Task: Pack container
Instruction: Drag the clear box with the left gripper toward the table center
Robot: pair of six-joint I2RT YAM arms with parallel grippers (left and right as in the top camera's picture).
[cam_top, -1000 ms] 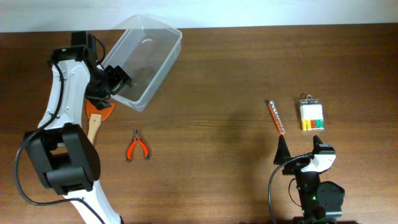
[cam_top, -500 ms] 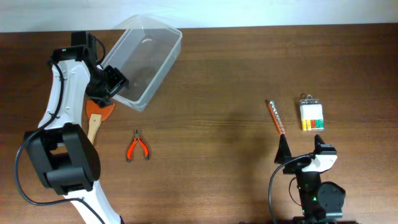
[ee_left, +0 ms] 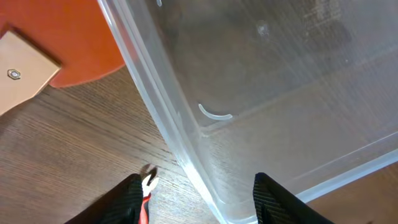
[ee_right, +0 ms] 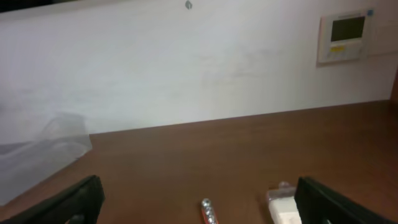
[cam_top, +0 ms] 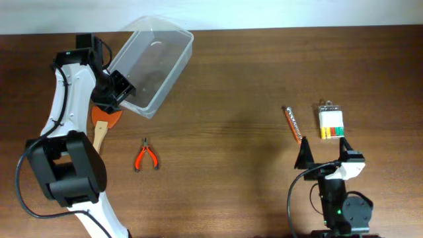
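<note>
Clear glossy plastic container (cam_top: 158, 59) (faintly scuffed) on wood-grain table (cam_top: 231, 99).

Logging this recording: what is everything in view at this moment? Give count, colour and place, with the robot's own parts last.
container: one, clear, far left of the table
pliers: one, orange handles, near left, in front of the container
wooden-handled tool: one, orange head, left edge, partly under the left arm
thin bit: one, orange and silver, right side
small pack: one, clear with yellow, green and red contents, right of the bit
table: one, brown wood
wall panel: one, white, on the back wall
left gripper: black, open, astride the container's rim
right gripper: black, open, near side of the bit and pack
</note>
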